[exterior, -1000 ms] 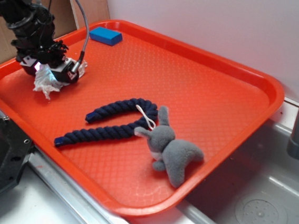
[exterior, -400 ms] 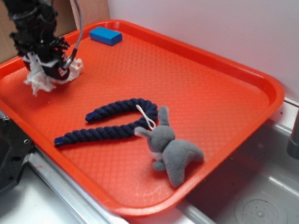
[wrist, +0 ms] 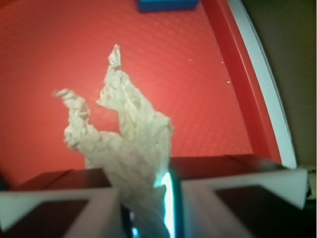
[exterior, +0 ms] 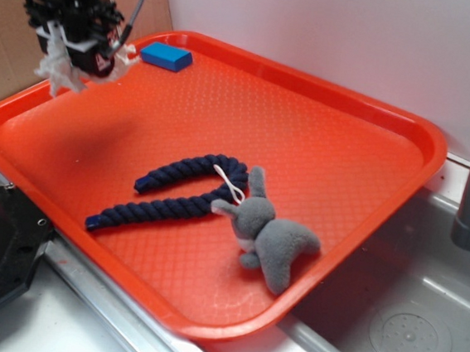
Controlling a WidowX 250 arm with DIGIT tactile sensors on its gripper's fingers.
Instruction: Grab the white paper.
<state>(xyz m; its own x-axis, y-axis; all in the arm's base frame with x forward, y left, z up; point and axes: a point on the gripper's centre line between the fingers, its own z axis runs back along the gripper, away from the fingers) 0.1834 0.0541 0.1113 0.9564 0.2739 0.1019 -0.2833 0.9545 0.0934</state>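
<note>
Sitting beside a sink (exterior: pixel 420 327), against a white wall: a red tray (exterior: pixel 361 163) carrying a rope (exterior: pixel 167 190), a plush (exterior: pixel 272 238) and a blue block (exterior: pixel 166 55). Hovering above the tray's far left corner, well clear of its floor: the gripper (exterior: pixel 79 43), clamping the paper (exterior: pixel 56 66) between closed jaws. Trailing down and outward from the fingertips, long axis crossing the gripper's own. Showing height above the tray only in the exterior view; showing the pinch itself only in the wrist view, paper (wrist: pixel 121 144) wedged in the narrow slot.
</note>
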